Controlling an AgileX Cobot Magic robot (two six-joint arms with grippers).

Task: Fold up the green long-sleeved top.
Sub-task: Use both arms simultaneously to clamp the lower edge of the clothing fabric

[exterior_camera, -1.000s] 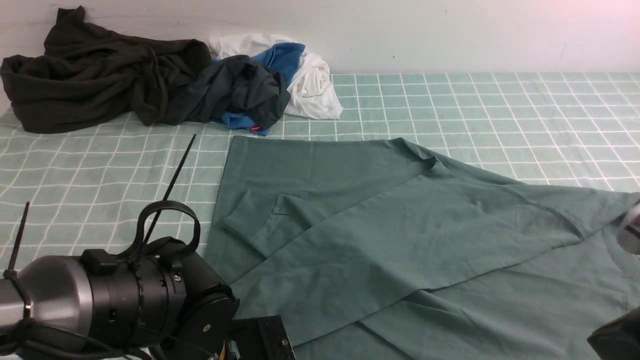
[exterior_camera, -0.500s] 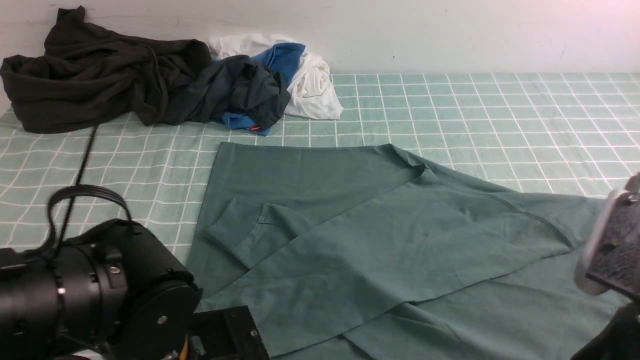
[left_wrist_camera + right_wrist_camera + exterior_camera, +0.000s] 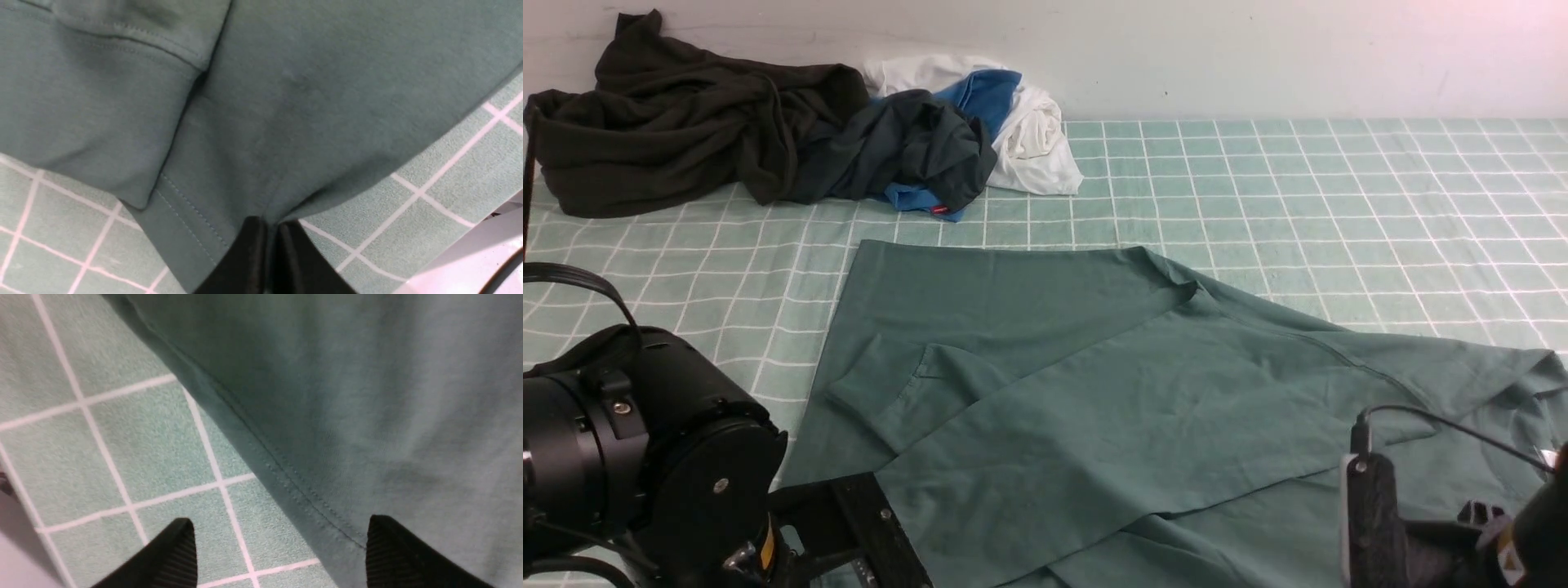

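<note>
Down low — left fingers (image 3: 245, 261) pinch green top (image 3: 1094, 392), right fingers (image 3: 171, 555) spread.

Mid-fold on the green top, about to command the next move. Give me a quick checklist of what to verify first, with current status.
1. Left gripper pinching the green long-sleeved top: ok, jaws closed on its edge.
2. Right gripper gripping the top: not ok, jaws wide apart, the hem merely crosses the gap.
3. Top lying flat: not ok, a large flap lies diagonally across it.
4. Pile of other clothes apart from the top: ok, checked cloth shows between them.
5. Which face is up: cannot tell, no print visible.
</note>
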